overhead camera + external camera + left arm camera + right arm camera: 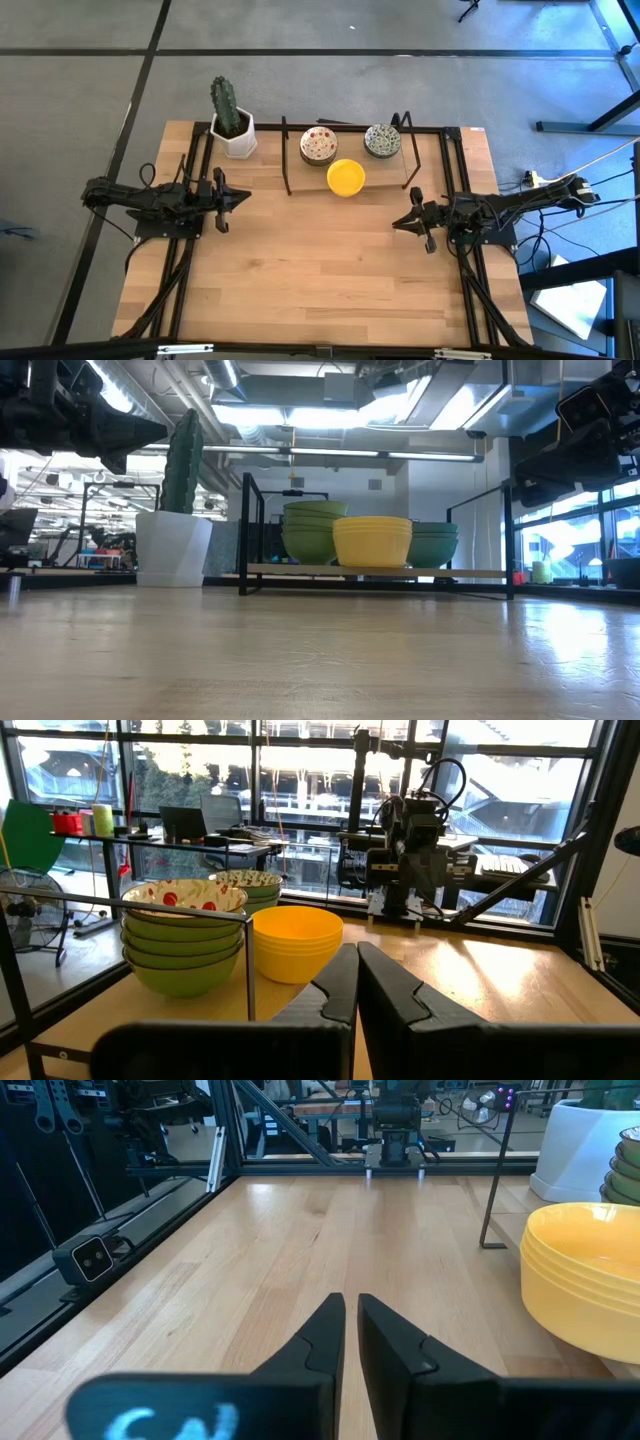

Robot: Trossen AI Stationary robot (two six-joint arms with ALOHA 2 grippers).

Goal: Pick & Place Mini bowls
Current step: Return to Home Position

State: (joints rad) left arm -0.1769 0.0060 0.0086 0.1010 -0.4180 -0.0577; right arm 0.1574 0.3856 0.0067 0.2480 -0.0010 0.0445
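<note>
I find the left end effector (243, 199) parked over the tabletop's (320, 285) left side and the right end effector (398, 224) over its right side, well apart; on each the fingers are drawn together to a hairline and hold nothing. The mini bowls (372, 542) sit in three stacks on the low black shelf (286, 165) at the far edge: red patterned stack (319, 145), green-grey stack (382, 140), and yellow stack (346, 177) at the shelf's front; none lies loose on the tabletop. Judgement: homing looks at or near completion; any further travel should be slow and straight back along each arm's own side, with no sweep towards the yellow stack or the shelf's posts; the cactus pot (238, 138) stands near the left arm and wants clearance. Writing: none legible; a pale blue mark (150, 1425) on the right end effector's body, in its wrist view, cannot be read.
</note>
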